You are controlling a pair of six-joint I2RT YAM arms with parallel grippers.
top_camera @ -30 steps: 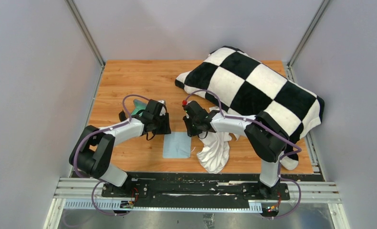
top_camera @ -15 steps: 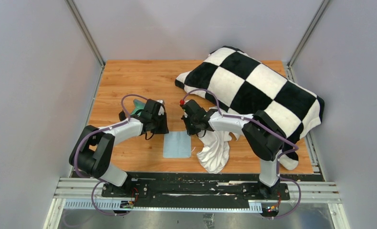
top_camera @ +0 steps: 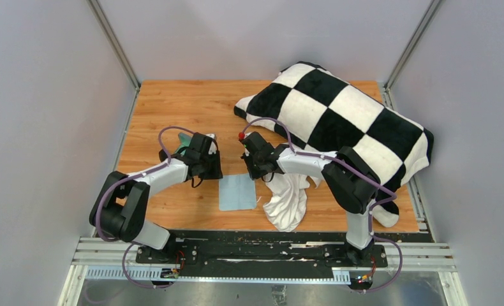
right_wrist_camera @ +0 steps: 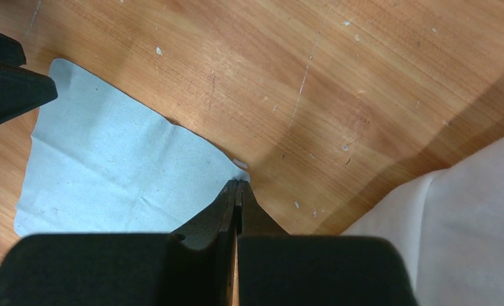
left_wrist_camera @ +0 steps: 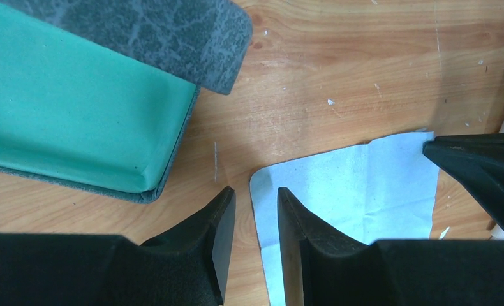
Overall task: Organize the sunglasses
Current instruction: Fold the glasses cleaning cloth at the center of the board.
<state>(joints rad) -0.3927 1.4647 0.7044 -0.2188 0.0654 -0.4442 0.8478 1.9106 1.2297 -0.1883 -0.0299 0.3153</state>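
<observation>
The right tool (right_wrist_camera: 238,185) is shut at a corner of the light-blue cloth (right_wrist_camera: 122,172) (whether fabric is caught, I cannot tell) and may lift away empty. The left tool (left_wrist_camera: 254,197), part open and empty, could crumple the cloth. Beyond lies the open case (left_wrist_camera: 77,108), with the sunglasses nowhere in view.

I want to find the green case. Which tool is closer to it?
Left. The left tool hangs just beside the case; the right tool sits farther off, at the blue cloth's far corner.
</observation>
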